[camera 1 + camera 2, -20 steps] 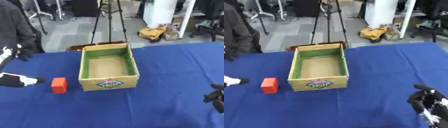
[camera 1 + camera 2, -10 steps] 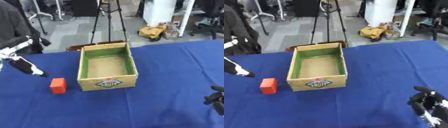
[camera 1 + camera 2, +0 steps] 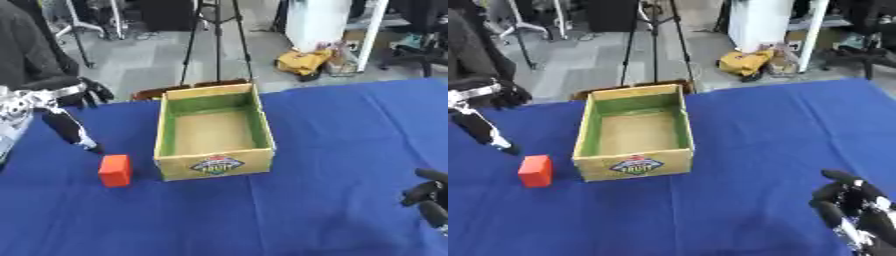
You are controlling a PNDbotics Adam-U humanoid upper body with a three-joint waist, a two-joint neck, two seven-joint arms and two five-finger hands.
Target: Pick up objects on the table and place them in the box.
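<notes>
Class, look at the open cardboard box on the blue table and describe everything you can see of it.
The open-topped tan cardboard box stands upright near the middle of the blue cloth-covered table. Its inner walls look green, its floor bare brown, and nothing shows inside. The near outer wall carries a diamond-shaped coloured label. It is rectangular, its long sides running away from the camera. A small red block lies on the cloth to its left, apart from it. No hand touches it.

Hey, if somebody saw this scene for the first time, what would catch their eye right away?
Probably the open cardboard box with its green inner walls, standing empty mid-table on the blue tablecloth. Next, the small red block lying just left of the box, apart from it. The robot's left hand reaches in above the block without touching it, while the right hand rests at the lower right corner.
</notes>
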